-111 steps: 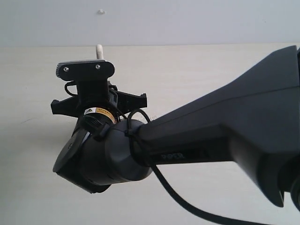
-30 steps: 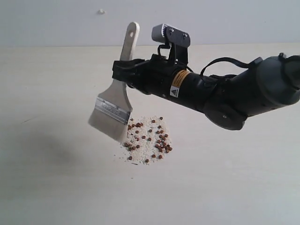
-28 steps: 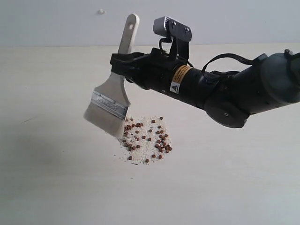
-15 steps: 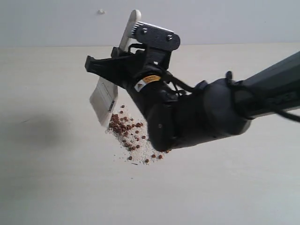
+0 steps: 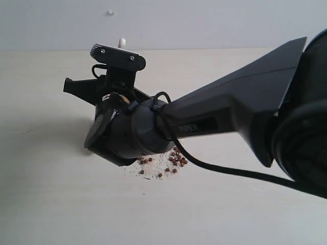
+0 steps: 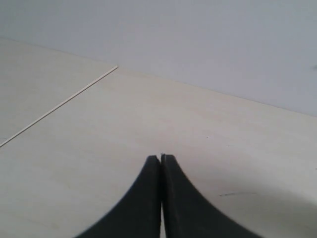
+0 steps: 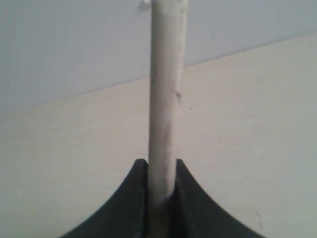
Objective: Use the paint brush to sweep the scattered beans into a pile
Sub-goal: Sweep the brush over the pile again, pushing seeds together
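Note:
The beans (image 5: 162,165) lie in a patch of reddish-brown dots and pale crumbs on the table; only the patch's lower right part shows from under the right arm's wrist. My right gripper (image 7: 161,166) is shut on the paint brush (image 7: 166,89), whose pale handle runs straight out between the fingers. In the exterior view only the handle's tip (image 5: 121,42) shows above the right gripper (image 5: 115,84); ferrule and bristles are hidden behind the wrist. My left gripper (image 6: 161,157) is shut with nothing in it, over bare table, and the exterior view does not show it.
The pale wooden table (image 5: 51,204) runs back to a grey wall (image 5: 214,20). The right arm's dark forearm (image 5: 240,112) and its cable (image 5: 219,168) fill the right half of the exterior view. A seam in the tabletop (image 6: 64,103) shows in the left wrist view.
The right arm has swung left and turned toward the camera, and its wrist now covers the bristles and the left part of the beans. Before that the brush pushed beans together at the patch's left side.

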`<state>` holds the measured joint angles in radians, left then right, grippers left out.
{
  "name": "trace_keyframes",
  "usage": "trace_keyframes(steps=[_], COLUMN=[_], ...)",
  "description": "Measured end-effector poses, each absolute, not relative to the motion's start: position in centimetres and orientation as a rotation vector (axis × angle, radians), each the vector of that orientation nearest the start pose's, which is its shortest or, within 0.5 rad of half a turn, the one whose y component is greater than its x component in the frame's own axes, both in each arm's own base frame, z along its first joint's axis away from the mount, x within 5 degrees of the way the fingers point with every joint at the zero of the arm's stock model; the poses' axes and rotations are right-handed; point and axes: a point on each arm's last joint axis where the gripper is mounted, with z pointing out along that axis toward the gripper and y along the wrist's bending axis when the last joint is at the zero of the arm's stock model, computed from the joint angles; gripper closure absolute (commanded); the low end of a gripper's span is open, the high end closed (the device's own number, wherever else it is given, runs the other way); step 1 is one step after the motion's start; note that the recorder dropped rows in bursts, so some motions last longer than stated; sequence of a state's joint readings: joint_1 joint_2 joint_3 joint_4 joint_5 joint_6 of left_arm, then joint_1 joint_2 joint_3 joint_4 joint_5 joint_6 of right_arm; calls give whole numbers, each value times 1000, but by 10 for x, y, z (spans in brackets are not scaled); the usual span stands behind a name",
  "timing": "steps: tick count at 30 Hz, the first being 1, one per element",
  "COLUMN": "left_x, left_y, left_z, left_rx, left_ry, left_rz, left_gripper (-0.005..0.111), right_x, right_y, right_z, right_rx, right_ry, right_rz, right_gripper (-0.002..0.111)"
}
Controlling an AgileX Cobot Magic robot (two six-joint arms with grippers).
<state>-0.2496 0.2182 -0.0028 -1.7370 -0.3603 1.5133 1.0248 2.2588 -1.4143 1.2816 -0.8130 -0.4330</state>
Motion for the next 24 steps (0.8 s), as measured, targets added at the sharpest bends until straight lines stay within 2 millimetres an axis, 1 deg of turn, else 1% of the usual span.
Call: trace_keyframes(steps=[3,9,15,17,20,24], left_x=[74,74,74,74,74,74], left_y=[14,14,14,14,14,14], left_z=[195,195,195,195,195,195], left_rx=[-244,-244,-244,-244,-244,-244], left_ry=[1732,1732,1732,1732,1732,1732], left_rz=[-41,-41,-41,-41,-41,-41], left_gripper=[107,107,107,107,107,107], right_x=[296,296,294,293,293,293], right_y=[362,340,328,328,330,338], right_z=[130,130,132,137,145,157], right_rx=[187,240,287,295,305,287], right_ry=[1935,1922,1917,1924,1943,1960], right_rz=[328,15,-144,-140,-87,51], right_gripper=[108,108,108,108,108,108])
